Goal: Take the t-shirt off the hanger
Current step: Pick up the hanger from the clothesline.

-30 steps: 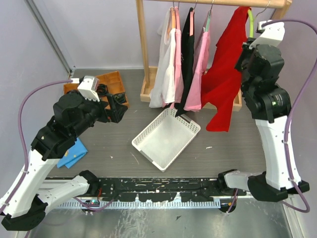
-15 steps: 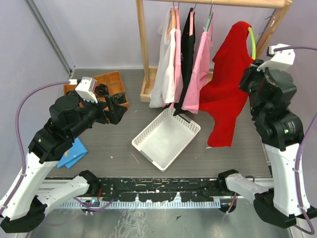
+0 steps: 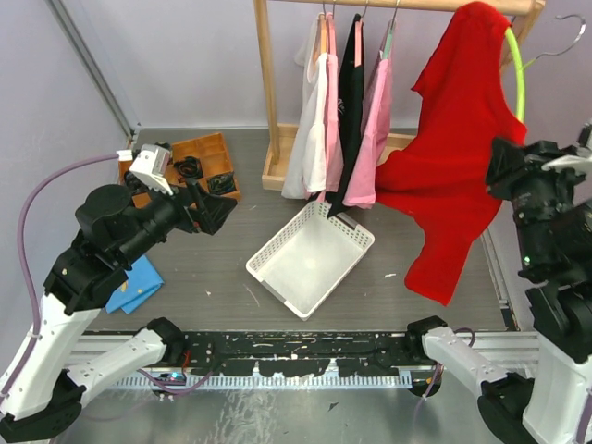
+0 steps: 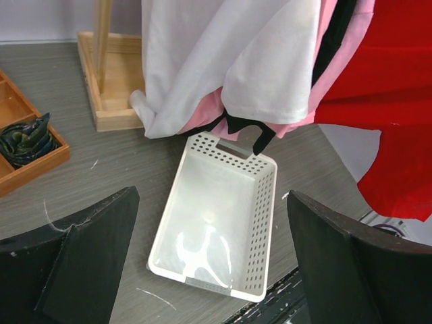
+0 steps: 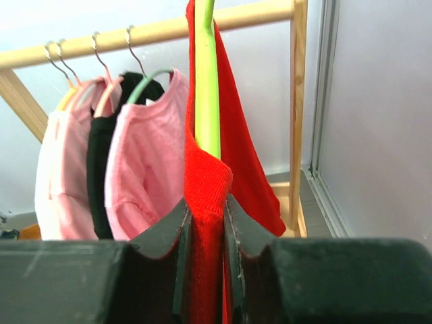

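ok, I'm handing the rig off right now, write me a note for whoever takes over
Right gripper: shut on the red t-shirt and green hanger together, held out to the right of the rack.
Left gripper: open, empty, hovering above the table and facing the white basket.
Done: the hanger's hook appears clear of the rail.
Left: the shirt is still on the hanger; pull it off, probably with the left gripper.

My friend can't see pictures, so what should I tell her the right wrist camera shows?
The right tool pinches a red t-shirt, with a lime green hanger sticking up out of the cloth. Behind it, pink tops and a black top hang on a wooden rail.
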